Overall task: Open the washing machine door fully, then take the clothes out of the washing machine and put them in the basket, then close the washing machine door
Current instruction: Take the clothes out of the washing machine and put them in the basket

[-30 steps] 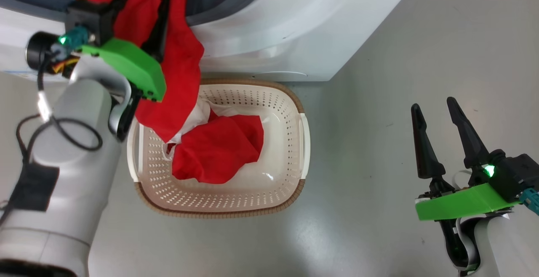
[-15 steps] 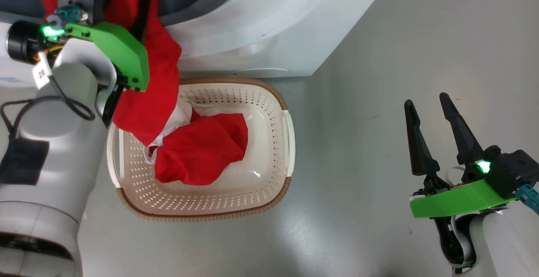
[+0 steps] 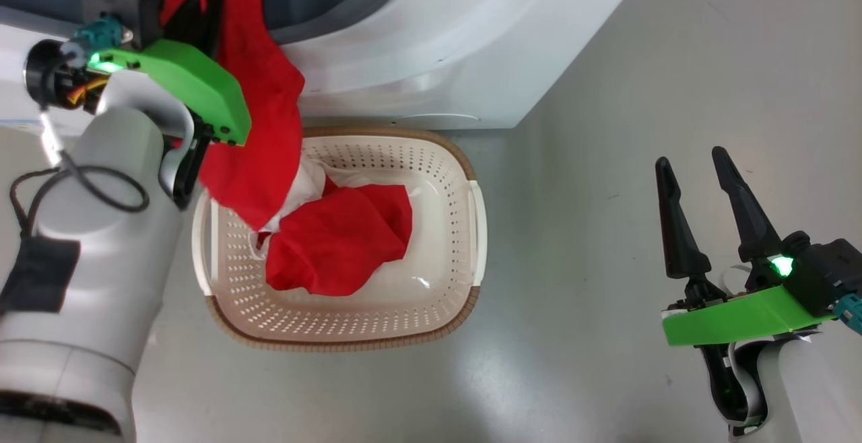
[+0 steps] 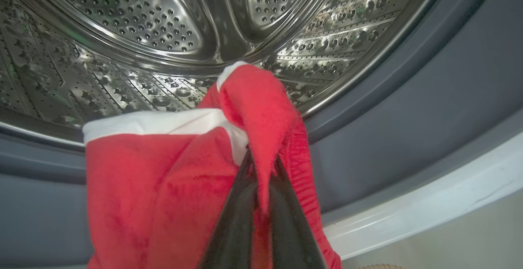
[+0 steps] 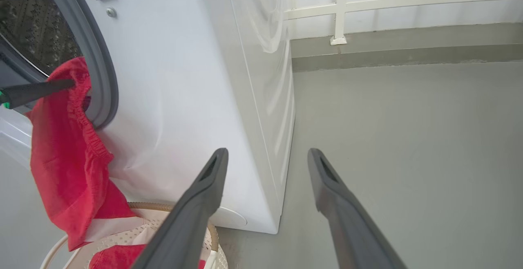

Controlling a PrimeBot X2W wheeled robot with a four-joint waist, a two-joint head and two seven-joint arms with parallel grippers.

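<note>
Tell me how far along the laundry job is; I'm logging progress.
Done: the washer stands open, its drum exposed. In hand: the left pincer is shut on the red garment, whose top hangs at the washer's mouth while its lower part lies in the basket. To do: drop the rest in and close the door. The right pincer is open over the floor.

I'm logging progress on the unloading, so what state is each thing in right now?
washing machine: opening uncovered, steel drum exposed.
clothes: pinched at the top, hanging from the drum mouth, lower part bunched in the basket.
basket: upright on the floor against the washer's front.
left gripper: shut on the clothes.
right gripper: open, empty.
</note>
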